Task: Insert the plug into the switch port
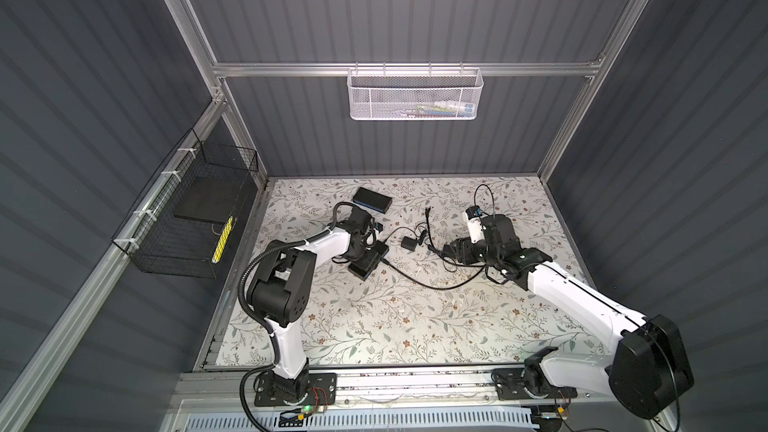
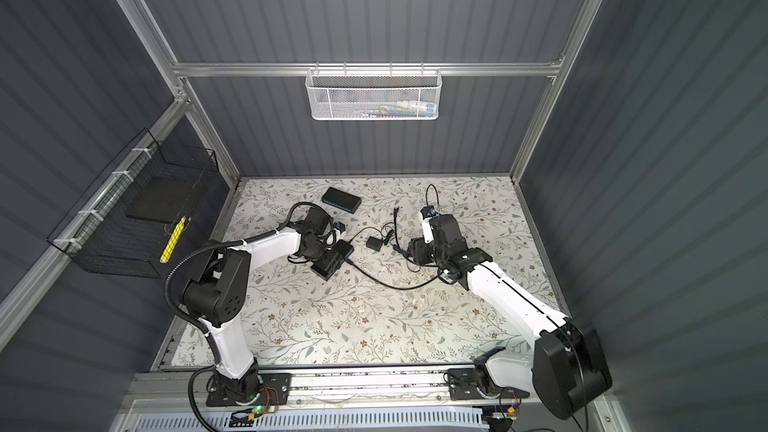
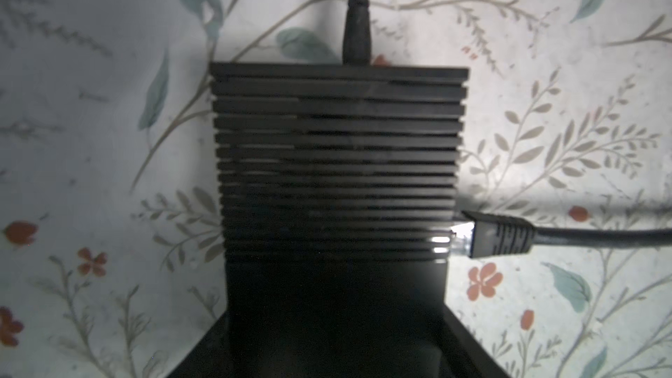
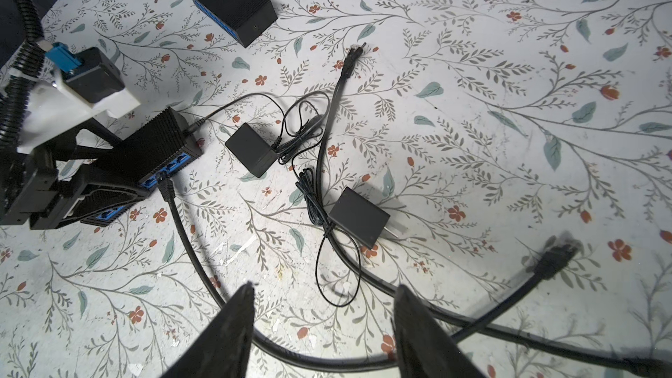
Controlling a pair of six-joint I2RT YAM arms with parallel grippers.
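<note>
Black-and-white robot arms reach over a floral-patterned counter (image 1: 415, 326), seen from above. On the left, the left arm rises from the front rail, folds sharply at its elbow and sends its white forearm toward the counter's middle, wrist bent downward. Its left tool (image 1: 368, 261) points down over a black ribbed switch (image 3: 334, 161) lying flat left of centre. In the left wrist view its fingers (image 3: 465, 358) sit tight against the box's two long sides, clenched on it. A plug (image 3: 494, 239) on a thick black cable (image 4: 203, 270) sits at a switch port (image 4: 160, 177) on the box's blue face; how deeply it is seated cannot be told. A thinner power lead (image 3: 358, 27) enters one short end. A second switch (image 1: 372, 200) lies apart, near the back. Just right of centre lie two small black power adapters (image 4: 251, 150) with tangled thin wires. On the right, the right arm stretches long and low from the front corner, forearm angled toward the centre, wrist tipped down. Its right tool (image 4: 326, 286) hovers above the cable's loop, its two prongs spread wide and gripping nothing.
</note>
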